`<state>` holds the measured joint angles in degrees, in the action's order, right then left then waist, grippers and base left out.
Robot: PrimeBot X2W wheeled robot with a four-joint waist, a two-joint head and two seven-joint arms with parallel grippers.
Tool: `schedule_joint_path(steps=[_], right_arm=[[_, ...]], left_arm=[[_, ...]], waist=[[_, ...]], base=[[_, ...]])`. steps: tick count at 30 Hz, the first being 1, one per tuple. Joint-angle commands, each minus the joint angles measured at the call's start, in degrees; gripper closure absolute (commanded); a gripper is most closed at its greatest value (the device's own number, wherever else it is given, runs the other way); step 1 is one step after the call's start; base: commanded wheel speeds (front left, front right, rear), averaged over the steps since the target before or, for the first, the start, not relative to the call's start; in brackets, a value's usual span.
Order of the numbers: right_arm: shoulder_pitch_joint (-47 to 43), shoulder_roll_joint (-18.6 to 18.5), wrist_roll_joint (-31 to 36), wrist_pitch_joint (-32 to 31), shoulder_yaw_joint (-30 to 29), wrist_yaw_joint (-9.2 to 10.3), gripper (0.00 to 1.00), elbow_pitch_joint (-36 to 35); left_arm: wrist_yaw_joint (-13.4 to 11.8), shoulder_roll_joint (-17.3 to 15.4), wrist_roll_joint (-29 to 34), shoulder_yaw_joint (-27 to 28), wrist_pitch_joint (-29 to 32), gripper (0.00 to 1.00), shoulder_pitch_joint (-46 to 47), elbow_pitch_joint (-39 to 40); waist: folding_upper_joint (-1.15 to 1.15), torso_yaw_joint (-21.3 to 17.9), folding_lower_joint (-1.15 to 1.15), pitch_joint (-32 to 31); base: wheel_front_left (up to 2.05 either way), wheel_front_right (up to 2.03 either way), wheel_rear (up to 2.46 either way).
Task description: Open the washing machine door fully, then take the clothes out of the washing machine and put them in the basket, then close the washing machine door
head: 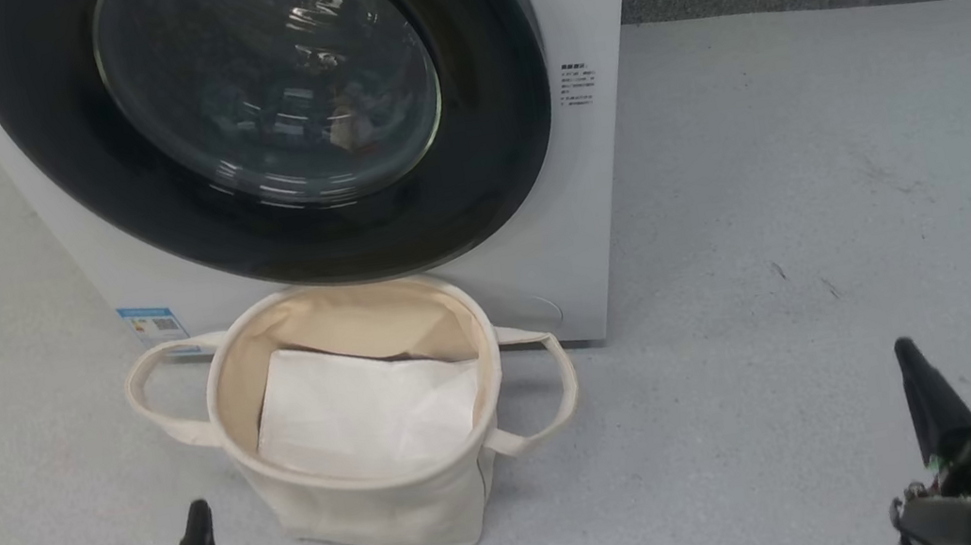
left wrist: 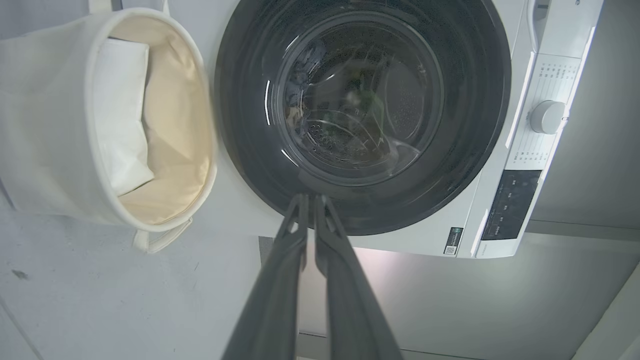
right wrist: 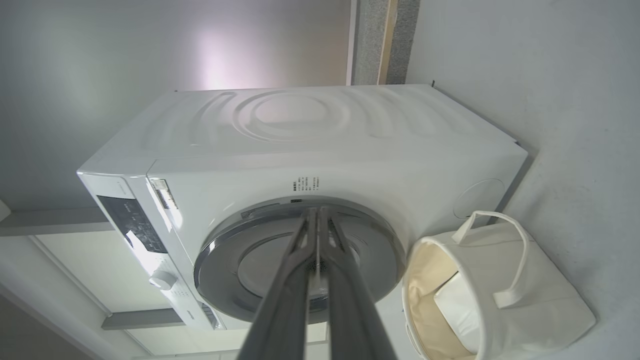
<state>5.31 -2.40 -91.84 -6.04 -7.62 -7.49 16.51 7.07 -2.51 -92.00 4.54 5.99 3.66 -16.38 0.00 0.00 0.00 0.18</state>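
Tally: one washing machine [head: 604, 104], one washing machine door [head: 508, 165], one basket [head: 367, 508], one white sheet [head: 363, 413]; blue sticker [head: 153, 324] illegible; left gripper [left wrist: 310, 200], right gripper [right wrist: 317, 212] pressed together.

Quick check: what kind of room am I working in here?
Likely a laundry area, or a mock-up of one: a white front-loading washing machine, a cream cloth basket in front of it, a plain grey floor.

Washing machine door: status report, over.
Left hand, right hand shut, empty, touching nothing. Washing machine door closed. Basket stands right before it, may foul the swing.
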Motion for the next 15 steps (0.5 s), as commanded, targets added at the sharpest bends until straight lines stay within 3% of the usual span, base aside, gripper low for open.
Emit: schedule_joint_path(steps=[1, 2, 12, 15], right_arm=[[0.02, 0.00, -0.02, 0.04, 0.08, 0.00, 1.00, 0.35], [-0.22, 0.07, -0.01, 0.07, 0.08, 0.01, 0.00, 1.57], [-0.49, 0.16, -0.42, 1.17, 1.32, 0.01, 0.00, 3.97], [-0.10, 0.15, -0.58, 1.67, 1.85, 0.01, 0.00, 3.99]], left_arm=[[-0.01, -0.02, 0.02, 0.01, -0.04, 1.00, -0.03, -0.32], [-0.01, 0.05, 0.01, -0.08, -0.03, 0.00, -0.46, -1.40], [-0.08, 0.16, 0.45, 0.25, -0.99, 0.00, -1.36, -3.49], [-0.14, 0.13, 0.66, 0.44, -1.43, 0.00, -1.15, -3.35]], waist=[[0.00, 0.00, 0.00, 0.00], [0.00, 0.00, 0.00, 0.00], [0.00, 0.16, 0.13, -0.08], [0.00, 0.21, 0.04, -0.07]], base=[[0.00, 0.00, 0.00], [0.00, 0.00, 0.00], [0.00, 0.00, 0.00], [0.00, 0.00, 0.00]])
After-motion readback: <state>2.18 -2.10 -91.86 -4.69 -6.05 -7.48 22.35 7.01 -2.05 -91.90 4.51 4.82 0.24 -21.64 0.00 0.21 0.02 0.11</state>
